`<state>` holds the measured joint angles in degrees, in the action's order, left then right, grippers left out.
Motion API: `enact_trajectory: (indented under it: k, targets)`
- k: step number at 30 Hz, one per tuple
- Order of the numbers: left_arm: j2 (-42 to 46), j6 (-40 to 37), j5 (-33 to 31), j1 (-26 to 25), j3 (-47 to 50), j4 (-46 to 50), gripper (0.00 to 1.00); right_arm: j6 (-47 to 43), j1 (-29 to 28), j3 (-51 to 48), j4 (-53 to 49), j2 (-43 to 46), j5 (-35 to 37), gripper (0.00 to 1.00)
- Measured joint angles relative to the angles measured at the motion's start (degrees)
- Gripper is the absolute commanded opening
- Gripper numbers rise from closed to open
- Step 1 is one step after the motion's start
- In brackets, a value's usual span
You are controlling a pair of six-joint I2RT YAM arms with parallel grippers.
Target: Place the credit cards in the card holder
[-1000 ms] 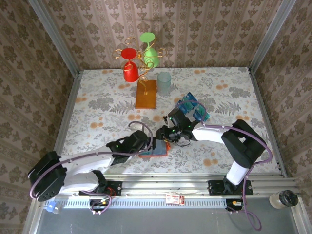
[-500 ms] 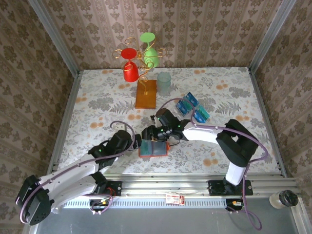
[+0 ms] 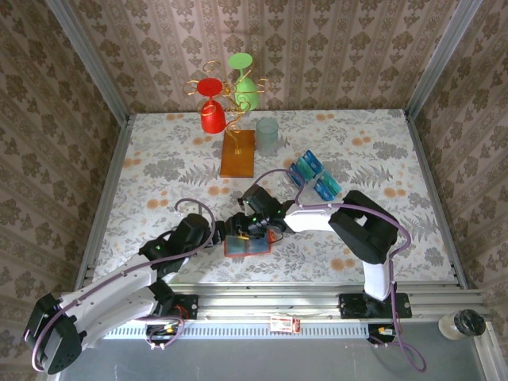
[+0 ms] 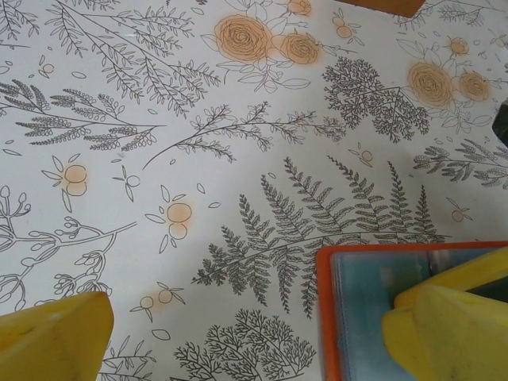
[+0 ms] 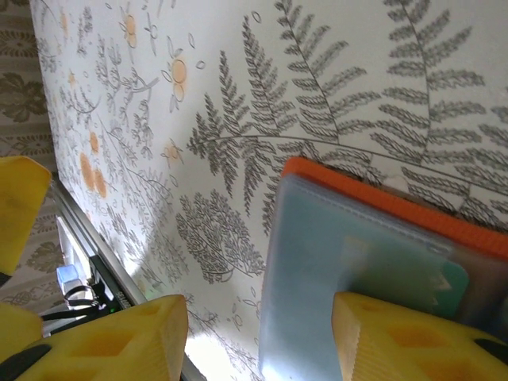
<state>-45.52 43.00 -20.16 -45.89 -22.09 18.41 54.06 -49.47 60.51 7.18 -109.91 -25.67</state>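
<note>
The orange-red card holder (image 3: 248, 245) lies open on the floral table near the front, with a teal card or sleeve showing inside it. In the left wrist view the card holder (image 4: 357, 302) sits at the lower right, and my open left gripper (image 4: 246, 341) has its right finger over the holder's left part. My left gripper (image 3: 213, 236) is just left of the holder. My right gripper (image 3: 246, 224) is at the holder's far left corner. In the right wrist view my right gripper (image 5: 258, 341) is open, with one finger over the teal sleeve (image 5: 333, 278). More blue and teal credit cards (image 3: 313, 176) lie behind and to the right.
A gold wire stand with a red cup (image 3: 210, 111) and a green cup (image 3: 244, 87) stands on an orange-brown base (image 3: 238, 155) at the back. A pale translucent cup (image 3: 267, 135) is beside it. Patterned walls close in the table.
My right gripper moved a little to the left at the card holder. My left gripper drew back to the left off the holder's middle.
</note>
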Motion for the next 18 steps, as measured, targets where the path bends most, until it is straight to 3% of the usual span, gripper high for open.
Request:
enact_trajectory:
  k: [18]
  targets:
    - [-1.77,0.00,0.87,0.57,-0.04,-3.19,0.99,-1.53,3.15,-0.02,-3.56,4.68,1.27,0.51]
